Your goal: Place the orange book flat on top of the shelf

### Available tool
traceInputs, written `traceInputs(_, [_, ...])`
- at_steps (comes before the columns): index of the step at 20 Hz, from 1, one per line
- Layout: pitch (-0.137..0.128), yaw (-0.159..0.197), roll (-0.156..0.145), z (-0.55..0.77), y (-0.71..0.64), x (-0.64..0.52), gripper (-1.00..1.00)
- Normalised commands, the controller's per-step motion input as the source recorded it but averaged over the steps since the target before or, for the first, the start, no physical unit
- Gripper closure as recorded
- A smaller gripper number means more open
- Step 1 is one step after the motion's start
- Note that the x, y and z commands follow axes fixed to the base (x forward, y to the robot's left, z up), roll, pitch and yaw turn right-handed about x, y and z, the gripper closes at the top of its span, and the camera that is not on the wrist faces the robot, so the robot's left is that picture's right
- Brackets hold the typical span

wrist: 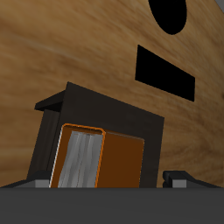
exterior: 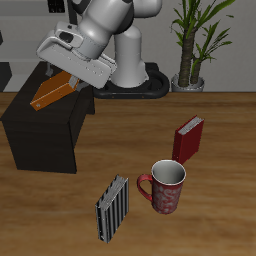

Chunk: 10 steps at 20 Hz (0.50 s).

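orange book (exterior: 52,92) let go by the open hand (exterior: 66,84), tilted over the shelf (exterior: 40,130).

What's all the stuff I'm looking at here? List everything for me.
orange book: one, orange, tilted between the open fingers above the shelf
shelf: one, black, back part of the table
red book: one, red, upright behind the mug
mug: one, red patterned, near the table's front edge
striped book: one, grey and black, upright beside the mug
potted plant: one, green, behind the table
table: one, wooden
gripper: one, white and grey, open around the orange book
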Motion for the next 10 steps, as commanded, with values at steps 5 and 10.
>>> traceInputs(5, [0.003, -0.015, 0.05, 0.09, 0.29, 0.06, -1.0])
traceInputs(10, [-0.005, 0.003, 0.05, 0.07, 0.24, 0.03, -1.0])
